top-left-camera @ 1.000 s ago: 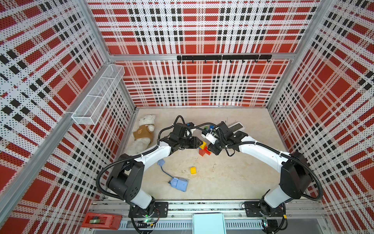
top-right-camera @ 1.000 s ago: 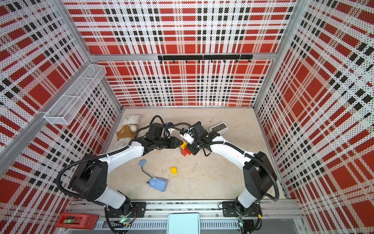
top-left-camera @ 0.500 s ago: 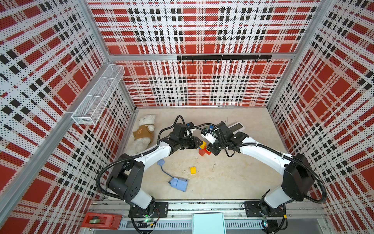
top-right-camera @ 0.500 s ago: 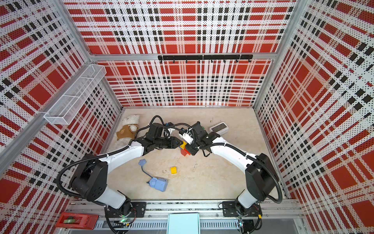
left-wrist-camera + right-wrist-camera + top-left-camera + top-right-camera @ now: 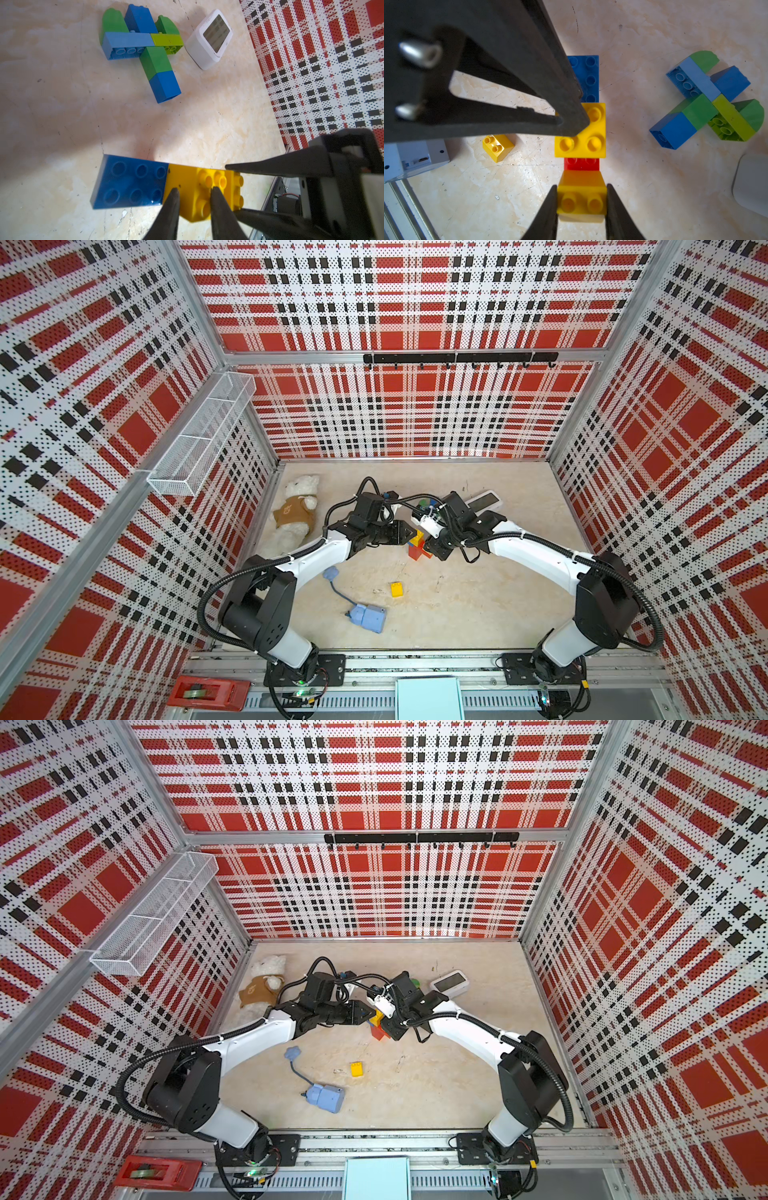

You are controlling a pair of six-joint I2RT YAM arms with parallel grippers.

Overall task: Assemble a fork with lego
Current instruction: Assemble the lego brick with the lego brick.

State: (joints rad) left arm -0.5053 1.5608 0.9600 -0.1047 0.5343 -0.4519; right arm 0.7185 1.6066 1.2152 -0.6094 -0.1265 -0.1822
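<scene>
The right gripper (image 5: 581,187) pinches the sloped yellow brick (image 5: 581,202); the left gripper (image 5: 194,189) nips the square yellow brick (image 5: 182,178) at its corner

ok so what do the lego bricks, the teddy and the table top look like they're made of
Lego bricks: hard moulded plastic, semi-gloss; sharp edges, crisp studs, soft highlights.
Teddy: fluffy cream plush, probably synthetic fibre; its vest looks like tan cloth.
Table top: smooth beige marble-look surface with fine scratches; stone or laminate, cannot tell.
</scene>
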